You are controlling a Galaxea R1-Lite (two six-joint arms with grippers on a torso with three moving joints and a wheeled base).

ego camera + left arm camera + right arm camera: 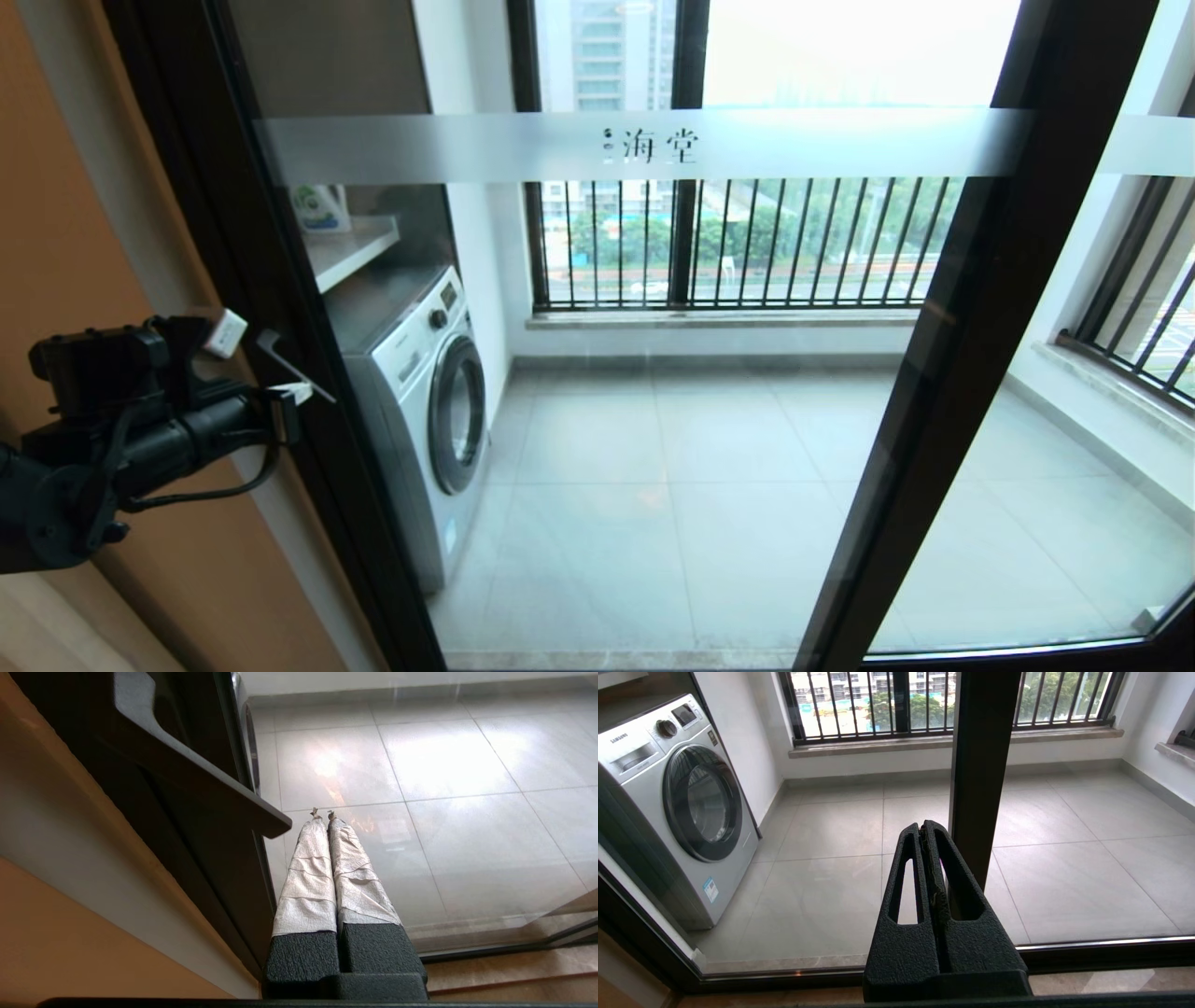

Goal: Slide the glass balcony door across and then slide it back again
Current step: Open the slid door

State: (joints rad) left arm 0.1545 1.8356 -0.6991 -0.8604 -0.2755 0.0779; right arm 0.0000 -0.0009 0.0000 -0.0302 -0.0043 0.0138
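Hovering just beside the handle (pixel 196 779) of the door (pixel 597 145), the left gripper (pixel 322 814) has its jaws pressed together, grasping nothing. The right gripper (pixel 924 830), equally clenched and empty, points at the door's right frame

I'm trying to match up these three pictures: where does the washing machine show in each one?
Head view: the washing machine stands left of centre, behind the glass balcony door.
Left wrist view: only a dark curved sliver of its front shows beside the door frame.
Right wrist view: it fills the left side.
Shared landmark: the grey floor tiles.
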